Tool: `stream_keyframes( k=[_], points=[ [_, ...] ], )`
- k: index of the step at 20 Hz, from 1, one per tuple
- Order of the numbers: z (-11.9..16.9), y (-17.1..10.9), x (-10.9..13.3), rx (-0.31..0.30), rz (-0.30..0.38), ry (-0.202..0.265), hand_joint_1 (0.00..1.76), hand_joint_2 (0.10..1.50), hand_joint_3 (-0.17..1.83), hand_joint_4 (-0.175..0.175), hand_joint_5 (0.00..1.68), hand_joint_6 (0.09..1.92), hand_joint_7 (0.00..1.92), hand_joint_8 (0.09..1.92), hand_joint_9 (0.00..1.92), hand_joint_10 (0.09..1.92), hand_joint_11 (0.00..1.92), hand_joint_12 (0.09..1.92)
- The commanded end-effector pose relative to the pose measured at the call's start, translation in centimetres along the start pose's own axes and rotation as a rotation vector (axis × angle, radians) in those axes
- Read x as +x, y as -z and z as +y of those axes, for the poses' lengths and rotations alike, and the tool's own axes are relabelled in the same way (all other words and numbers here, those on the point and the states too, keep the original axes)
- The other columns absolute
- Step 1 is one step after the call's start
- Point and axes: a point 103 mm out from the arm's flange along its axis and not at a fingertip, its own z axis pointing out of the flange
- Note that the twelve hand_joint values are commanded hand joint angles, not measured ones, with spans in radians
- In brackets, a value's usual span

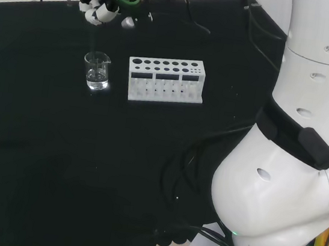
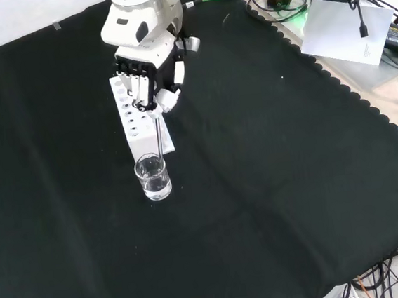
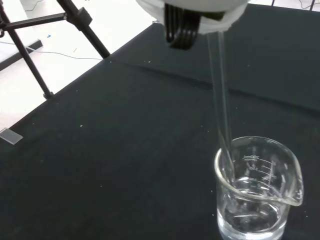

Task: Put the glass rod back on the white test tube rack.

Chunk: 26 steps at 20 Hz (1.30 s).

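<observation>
Black cloth lay bare around the ware on the bench (image 2: 273, 184), leaving open room in the front view to the right and nearer. The black and white hand (image 2: 146, 80), fingers curled, pinched the thin clear glass rod (image 3: 220, 100) from above. The rod hung upright, its lower end inside the small clear glass beaker (image 1: 97, 70), just beside the white test tube rack (image 1: 166, 79).

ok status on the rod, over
Hand shut on rod, above beaker. Rod tip inside beaker, in the liquid. Rack beside beaker, nothing in the way.
</observation>
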Motion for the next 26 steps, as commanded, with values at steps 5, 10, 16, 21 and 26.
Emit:
stream_keyframes(
  k=[5,10,16,21,26],
  points=[
    [0.5,0.4,1.3,-0.007,-0.001,0.018,1.29,0.78,0.63,-0.175,1.06,0.73,1.09,1.28,1.68,0.95,1.68,1.0],
    [0.2,1.7,0.4,-0.019,-0.015,0.0,1.29,0.78,0.63,-0.175,1.06,0.73,1.09,1.28,1.68,0.95,1.68,1.0],
    [-1.3,5.6,-1.1,-0.06,0.002,-0.039,1.29,0.78,0.63,-0.175,1.06,0.73,1.09,1.28,1.68,0.95,1.68,1.0],
    [-2.8,8.9,-2.5,-0.098,0.032,-0.082,1.29,0.78,0.63,-0.175,1.06,0.73,1.09,1.28,1.68,0.95,1.68,1.0],
    [-4.5,11.0,-3.6,-0.121,0.031,-0.116,1.29,0.78,0.63,-0.175,1.06,0.73,1.09,1.28,1.68,0.95,1.68,1.0]
  ],
)
